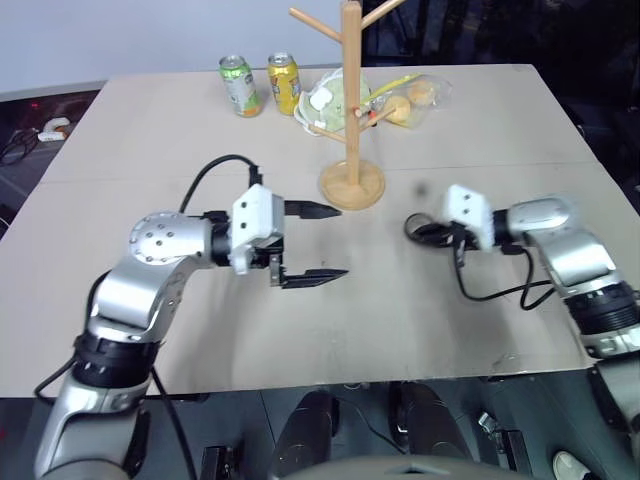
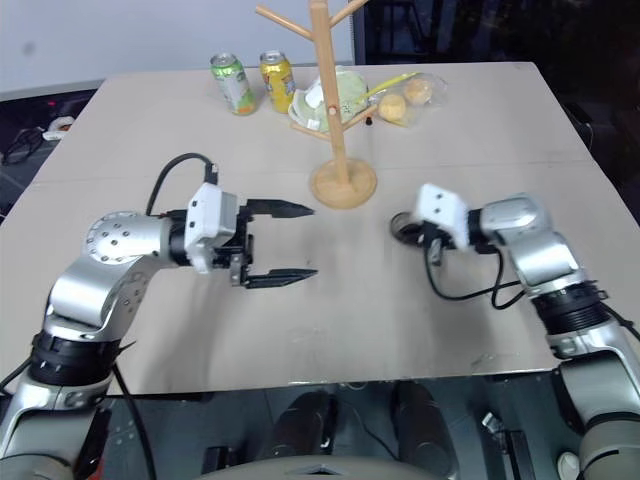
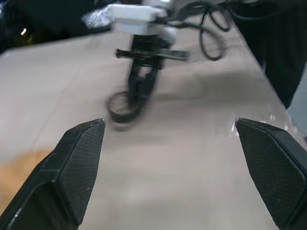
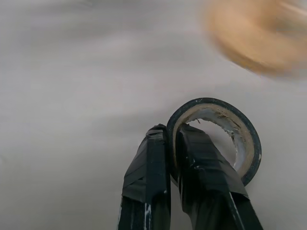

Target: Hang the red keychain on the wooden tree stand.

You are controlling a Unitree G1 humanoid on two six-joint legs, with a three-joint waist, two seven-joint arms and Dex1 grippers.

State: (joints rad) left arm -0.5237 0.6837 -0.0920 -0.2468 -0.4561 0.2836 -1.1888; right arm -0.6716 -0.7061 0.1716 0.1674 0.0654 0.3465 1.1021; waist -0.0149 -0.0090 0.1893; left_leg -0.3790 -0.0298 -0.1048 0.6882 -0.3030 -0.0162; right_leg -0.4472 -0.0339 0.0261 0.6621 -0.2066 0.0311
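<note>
— Left eye view first: any writing to read?

— The green can (image 1: 240,86) and the yellow can (image 1: 284,82), upper left of centre, carry print too small for me to read.

— And your tools?

— My left tool (image 1: 342,241) sits just left of centre, released, its fingers spread wide with nothing between them. My right tool (image 4: 169,139), right of centre, is clenched on the wall of a black tape roll (image 4: 211,104), one finger outside the ring and one inside.

— Where is the wooden tree stand (image 1: 351,120)?

— Upper centre, upright on the table (image 1: 150,150). Its round base lies just above my left tool's upper finger. The cans are to its left.
</note>
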